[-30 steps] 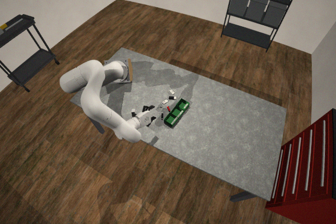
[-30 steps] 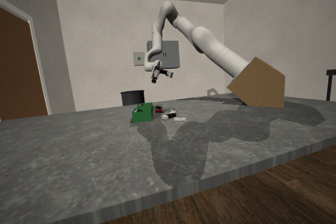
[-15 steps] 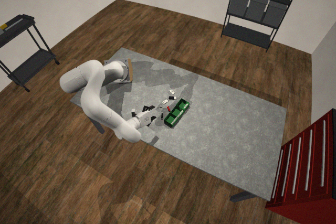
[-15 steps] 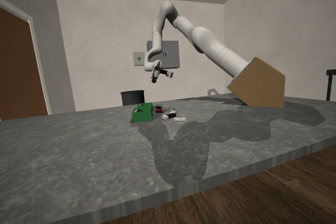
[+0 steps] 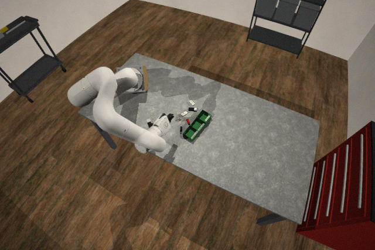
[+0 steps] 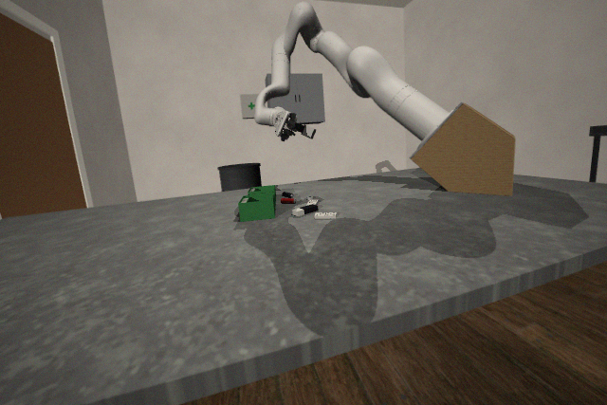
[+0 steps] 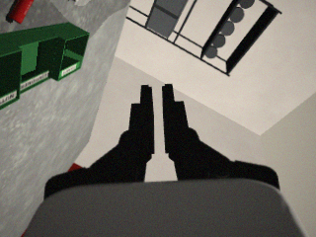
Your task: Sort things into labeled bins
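Fingers of the gripper (image 6: 297, 132) stand nearly together with only a thin slit of background showing between them, so nothing is held. It hangs high above the worktop (image 6: 147, 263), tilted sideways, likely because no pick has begun. From above, the green bins (image 5: 197, 125) lie in a row at 3 o'clock of the wrist; the small things (image 5: 190, 109), among them a red piece (image 5: 187, 120), are scattered just beside the bins' 10 o'clock side, within easy reach for sorting.
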Controlling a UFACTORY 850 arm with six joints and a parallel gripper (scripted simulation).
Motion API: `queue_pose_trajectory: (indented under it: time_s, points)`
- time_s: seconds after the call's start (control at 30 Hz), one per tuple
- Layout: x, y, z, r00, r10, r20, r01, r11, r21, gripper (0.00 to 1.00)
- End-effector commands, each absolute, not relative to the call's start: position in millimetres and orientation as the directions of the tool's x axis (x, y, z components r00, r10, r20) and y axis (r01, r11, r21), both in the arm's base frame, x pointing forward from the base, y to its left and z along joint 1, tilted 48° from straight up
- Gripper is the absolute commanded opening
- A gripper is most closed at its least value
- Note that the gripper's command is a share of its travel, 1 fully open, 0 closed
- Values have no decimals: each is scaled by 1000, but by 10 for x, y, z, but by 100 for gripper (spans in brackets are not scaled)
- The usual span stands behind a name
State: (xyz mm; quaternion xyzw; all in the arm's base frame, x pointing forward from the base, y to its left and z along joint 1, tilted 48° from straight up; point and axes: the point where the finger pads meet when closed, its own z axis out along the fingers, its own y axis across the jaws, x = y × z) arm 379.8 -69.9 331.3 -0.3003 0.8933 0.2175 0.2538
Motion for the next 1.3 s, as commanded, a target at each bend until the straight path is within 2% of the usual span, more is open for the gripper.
queue_pose_trajectory:
  time_s: [0.0,0.43,0.57,0.9,1.07,1.13,1.27]
  points:
    - [3740,-609,3237,-683,-477,-554,-680,692,242,7]
    - [3320,-294,2809,-520,-773,-362,-852,443,278,7]
    - [3261,-275,2753,-481,-812,-331,-871,400,285,7]
    - [3042,-265,2520,-202,-967,-158,-933,142,331,7]
    - [3005,-309,2424,-54,-995,-82,-935,22,353,7]
    - [3005,-309,2424,-54,-995,-82,-935,22,353,7]
    - [3016,-334,2387,101,-995,-8,-920,-97,379,7]
